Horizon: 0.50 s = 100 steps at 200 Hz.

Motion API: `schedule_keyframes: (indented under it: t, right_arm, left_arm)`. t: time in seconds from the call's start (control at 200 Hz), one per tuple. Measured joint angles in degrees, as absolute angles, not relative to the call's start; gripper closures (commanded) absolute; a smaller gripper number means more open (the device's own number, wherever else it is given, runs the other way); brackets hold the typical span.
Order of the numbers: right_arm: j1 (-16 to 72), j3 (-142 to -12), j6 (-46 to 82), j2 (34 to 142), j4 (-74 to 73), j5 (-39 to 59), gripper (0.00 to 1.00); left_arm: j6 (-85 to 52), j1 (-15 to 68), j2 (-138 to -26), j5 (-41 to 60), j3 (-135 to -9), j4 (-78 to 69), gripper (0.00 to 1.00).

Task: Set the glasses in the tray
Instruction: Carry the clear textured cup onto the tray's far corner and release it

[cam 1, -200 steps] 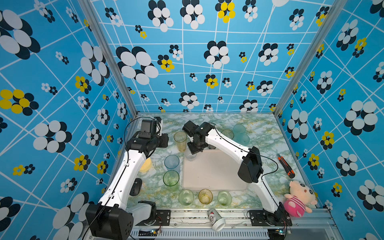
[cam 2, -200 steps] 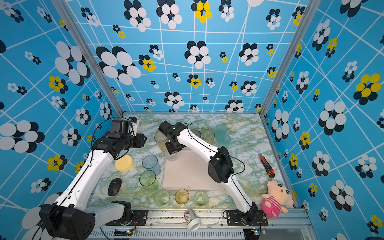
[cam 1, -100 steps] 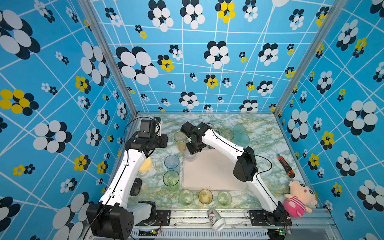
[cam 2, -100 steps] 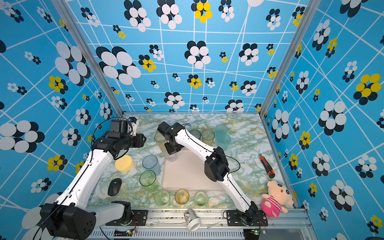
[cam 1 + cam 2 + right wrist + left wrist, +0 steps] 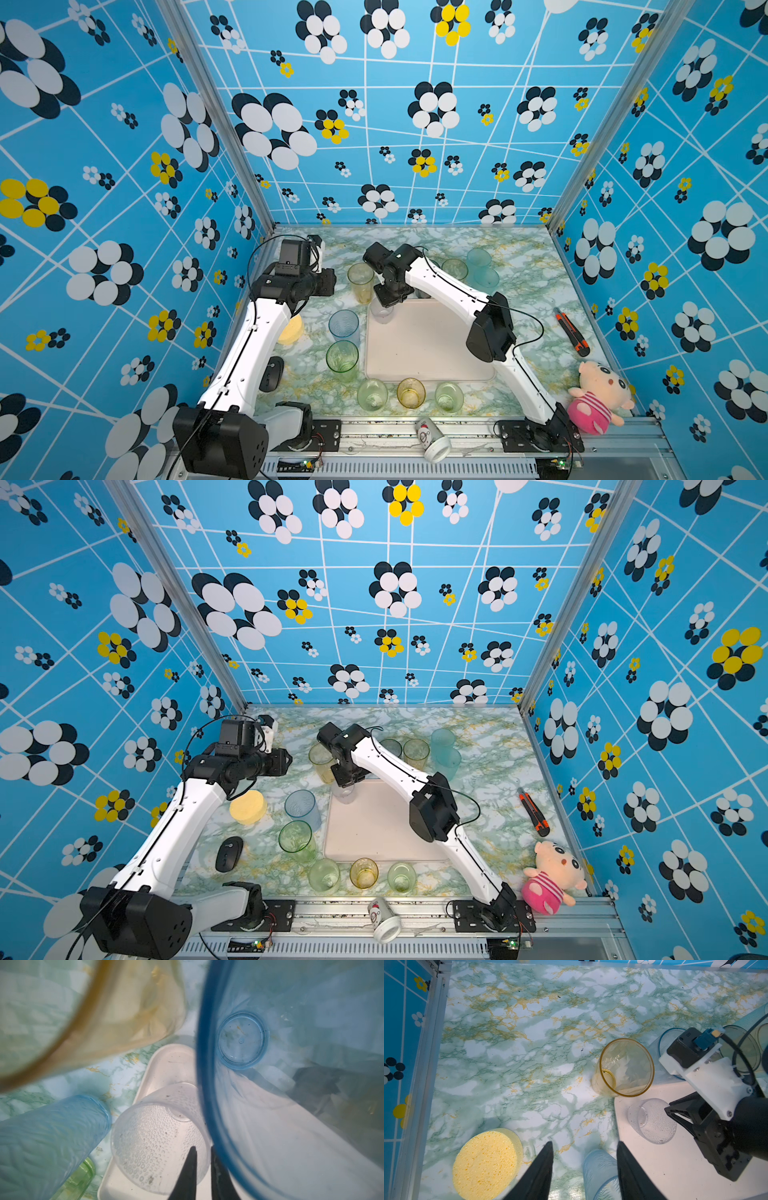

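Observation:
The cream tray [image 5: 432, 353] [image 5: 374, 837] lies mid-table. A clear dimpled glass [image 5: 381, 312] [image 5: 153, 1142] stands in its far left corner. My right gripper [image 5: 386, 301] [image 5: 203, 1151] is over it, jaws slightly parted, one finger inside the rim and one outside. My left gripper [image 5: 330, 282] [image 5: 584, 1145] hangs open and empty above a ribbed blue glass [image 5: 344, 326] [image 5: 600, 1167]. A tall amber glass [image 5: 360, 282] [image 5: 626, 1068] stands by the tray's corner. Left of the tray is a green glass [image 5: 342, 360]. Three short glasses [image 5: 410, 392] line its front, and several more [image 5: 478, 257] stand behind it.
A yellow sponge dish [image 5: 291, 330] and a black mouse [image 5: 271, 373] sit by the left arm. A box cutter [image 5: 572, 332] and a plush toy [image 5: 598, 395] are at the right. A tipped paper cup [image 5: 432, 440] lies on the front rail.
My right gripper has shifted slightly left and down with the clear glass at the tray's far left corner, and its jaws have parted a little. The left arm has stayed put.

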State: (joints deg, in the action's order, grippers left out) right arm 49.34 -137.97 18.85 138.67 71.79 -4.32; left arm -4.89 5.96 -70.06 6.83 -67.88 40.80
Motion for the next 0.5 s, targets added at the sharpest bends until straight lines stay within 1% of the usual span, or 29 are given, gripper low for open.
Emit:
schedule_keyframes:
  t: [0.12,0.255,0.35,0.5]
  right_arm:
    - [49.2,-137.9,18.9,138.7,71.8,-4.3,0.82]
    - [49.2,-137.2,18.9,138.6,71.6,-4.3,0.76]
    - [49.2,-136.0,18.9,138.1,71.4,-4.3,0.74]
    - [49.2,-130.6,19.0,133.3,70.5,-5.1,0.72]
  left_arm:
    - [-4.9,6.0,-70.1,6.9,-67.9,40.8,0.49]
    - [-4.9,6.0,-70.1,7.0,-67.9,41.0,0.50]
    - [-4.9,6.0,-70.1,7.1,-67.9,41.4,0.50]
    - [-4.8,6.0,-69.9,7.1,-67.9,42.3,0.50]
